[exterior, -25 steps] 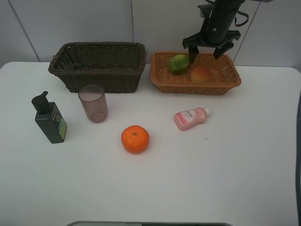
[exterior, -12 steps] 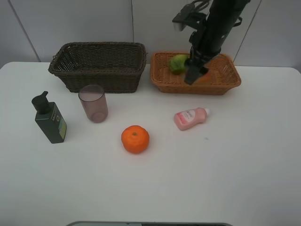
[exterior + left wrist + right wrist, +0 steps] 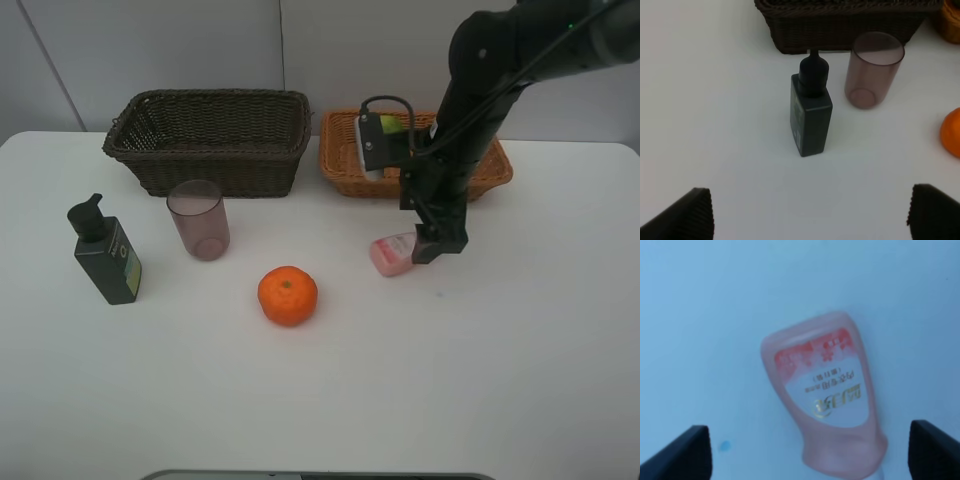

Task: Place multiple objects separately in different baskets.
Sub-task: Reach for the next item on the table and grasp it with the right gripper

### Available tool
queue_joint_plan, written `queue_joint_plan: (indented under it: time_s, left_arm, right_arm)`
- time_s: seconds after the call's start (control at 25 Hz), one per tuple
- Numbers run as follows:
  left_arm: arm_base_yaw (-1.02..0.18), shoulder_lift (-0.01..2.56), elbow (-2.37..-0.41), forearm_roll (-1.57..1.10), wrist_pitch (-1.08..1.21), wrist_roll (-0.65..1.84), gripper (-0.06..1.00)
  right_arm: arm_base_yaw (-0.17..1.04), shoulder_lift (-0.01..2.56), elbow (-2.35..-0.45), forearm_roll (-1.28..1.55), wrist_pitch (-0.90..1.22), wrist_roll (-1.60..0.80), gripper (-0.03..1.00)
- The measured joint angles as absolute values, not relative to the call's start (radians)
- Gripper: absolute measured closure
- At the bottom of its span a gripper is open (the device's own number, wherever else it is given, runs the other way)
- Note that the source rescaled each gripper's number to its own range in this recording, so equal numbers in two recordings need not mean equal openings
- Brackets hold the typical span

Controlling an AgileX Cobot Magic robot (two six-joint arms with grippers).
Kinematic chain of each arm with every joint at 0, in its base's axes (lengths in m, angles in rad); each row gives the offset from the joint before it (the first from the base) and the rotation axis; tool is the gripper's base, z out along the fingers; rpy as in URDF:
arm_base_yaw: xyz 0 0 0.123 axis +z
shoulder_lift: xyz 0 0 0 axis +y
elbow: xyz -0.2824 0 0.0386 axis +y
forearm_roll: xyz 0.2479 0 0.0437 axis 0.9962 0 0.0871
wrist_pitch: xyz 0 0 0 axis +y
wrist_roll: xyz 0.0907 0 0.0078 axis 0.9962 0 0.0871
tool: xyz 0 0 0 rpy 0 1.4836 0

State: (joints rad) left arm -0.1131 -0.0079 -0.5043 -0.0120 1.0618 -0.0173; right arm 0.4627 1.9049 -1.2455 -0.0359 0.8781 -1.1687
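Currently I see the right gripper (image 3: 441, 243) hanging open directly above the pink lotion bottle (image 3: 822, 395), which lies flat on the bench (image 3: 520, 340) between its fingertips, untouched; the left gripper (image 3: 810, 215) also stands open.

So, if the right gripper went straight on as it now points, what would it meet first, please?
Probably the pink lotion bottle lying on the table, centred under the open right gripper; how close is unclear.

**Robot body: black throughout**

Right arm (image 3: 480, 80): glossy black, rounded links. A thin black cable (image 3: 384, 99) loops at its 10 o'clock, by a pale grey camera box (image 3: 371, 148). Left fingers (image 3: 682, 216): matte black, ribbed edges. Right fingers (image 3: 682, 452): matte black.
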Motion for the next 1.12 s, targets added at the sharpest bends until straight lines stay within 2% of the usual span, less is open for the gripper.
queue_joint_plan:
  time_s: [0.32,1.12]
  left_arm:
    - [-0.113,-0.008,-0.504,-0.012,1.062,-0.017,-0.05]
    - [-0.113,-0.008,-0.504,-0.012,1.062,-0.017,-0.05]
  right_arm:
    - [0.463,1.92,-1.245,-0.038,0.86,-1.377,0.27]
    - [0.429,2.033,-1.253,-0.083,0.735,-1.394,0.27]
